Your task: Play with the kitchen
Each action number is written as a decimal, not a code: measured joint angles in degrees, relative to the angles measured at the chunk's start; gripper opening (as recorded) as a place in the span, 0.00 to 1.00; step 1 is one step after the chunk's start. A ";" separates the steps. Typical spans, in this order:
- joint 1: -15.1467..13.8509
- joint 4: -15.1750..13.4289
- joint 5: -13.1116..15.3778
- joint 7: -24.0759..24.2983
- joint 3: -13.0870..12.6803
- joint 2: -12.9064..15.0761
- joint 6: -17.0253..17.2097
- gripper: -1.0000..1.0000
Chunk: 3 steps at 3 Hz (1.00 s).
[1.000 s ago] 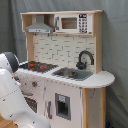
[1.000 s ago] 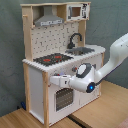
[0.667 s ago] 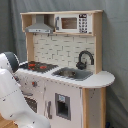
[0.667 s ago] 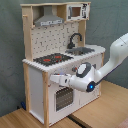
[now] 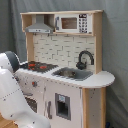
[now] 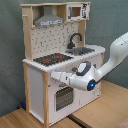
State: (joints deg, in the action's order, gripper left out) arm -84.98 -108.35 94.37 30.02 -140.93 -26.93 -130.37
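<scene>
The kitchen is a white and light-wood toy unit, seen in both exterior views. It has a red-ringed black hob, a grey sink, a black tap, a dotted backboard and a hood. In the second exterior view my white arm reaches in from the right. My gripper is up against the kitchen's front panel, just under the hob and above the oven door. In the first exterior view the arm fills the lower left and hides the gripper.
A toy microwave sits on the top shelf beside the hood. The kitchen stands on a wooden table in front of a grey curtain. A rounded counter end sticks out past the sink.
In the second exterior view the gripper has turned a little, staying in place at the kitchen's front panel. The kitchen itself has not moved.
</scene>
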 joint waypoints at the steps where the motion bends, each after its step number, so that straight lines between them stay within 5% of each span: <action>1: -0.17 -0.12 -0.08 5.74 0.05 0.46 -1.24 0.00; 3: -0.60 -0.38 -0.47 16.89 0.08 1.58 -4.01 0.00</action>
State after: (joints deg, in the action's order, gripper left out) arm -85.59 -108.74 93.90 46.90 -140.85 -25.35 -134.37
